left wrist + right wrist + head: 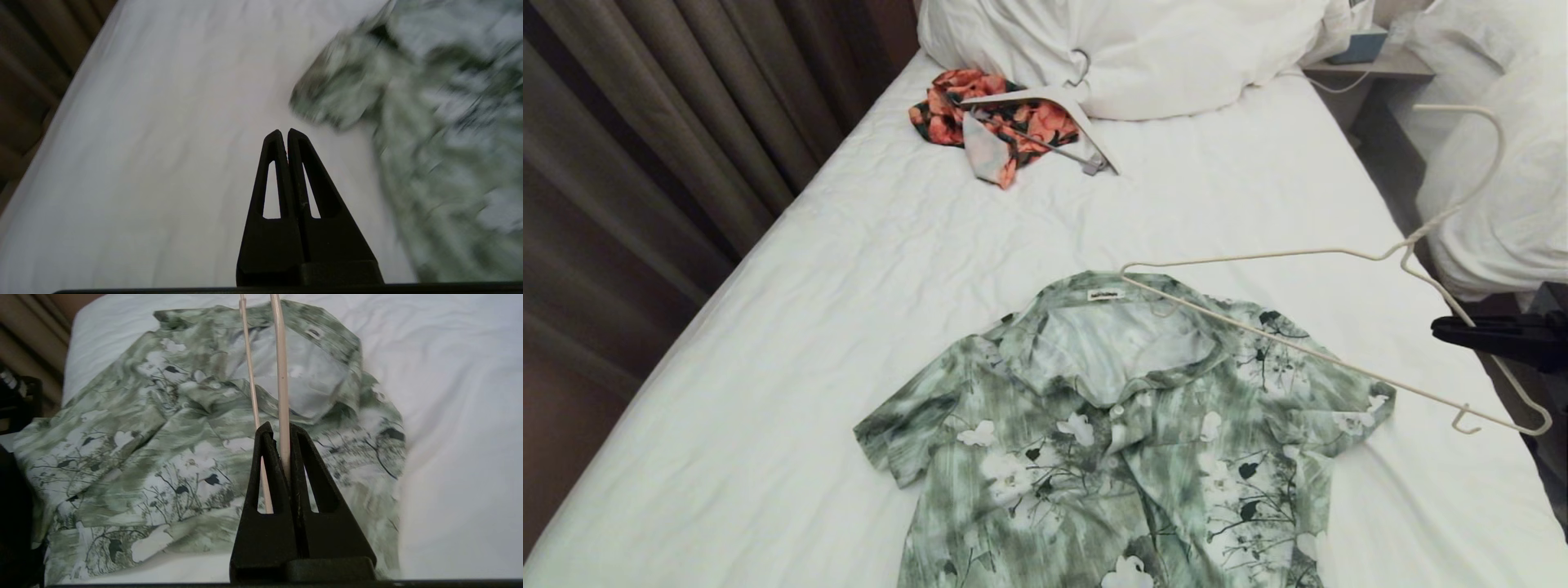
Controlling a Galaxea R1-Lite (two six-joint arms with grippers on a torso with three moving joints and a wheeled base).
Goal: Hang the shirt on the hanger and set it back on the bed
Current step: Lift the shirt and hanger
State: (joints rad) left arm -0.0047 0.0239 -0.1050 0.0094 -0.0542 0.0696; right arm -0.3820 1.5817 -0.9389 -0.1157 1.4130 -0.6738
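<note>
I see the shirt (1127, 433) lying flat and collar-up on the bed (849, 269). My right gripper (284, 428) has its fingers pressed together on a bar of the hanger (1339, 359), holding it raised, one end over the collar. My left gripper (284, 132) is pinched together on nothing, above bare sheet beside a sleeve.

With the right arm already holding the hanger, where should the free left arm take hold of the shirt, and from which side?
Probably the collar's near-left edge, reached from the shirt's left over the bare sheet of the bed. The collar stands open and raised, giving a lip to pinch, and the hanger's free end, held by the right tool, points there. The left tool is shut and must open first.
</note>
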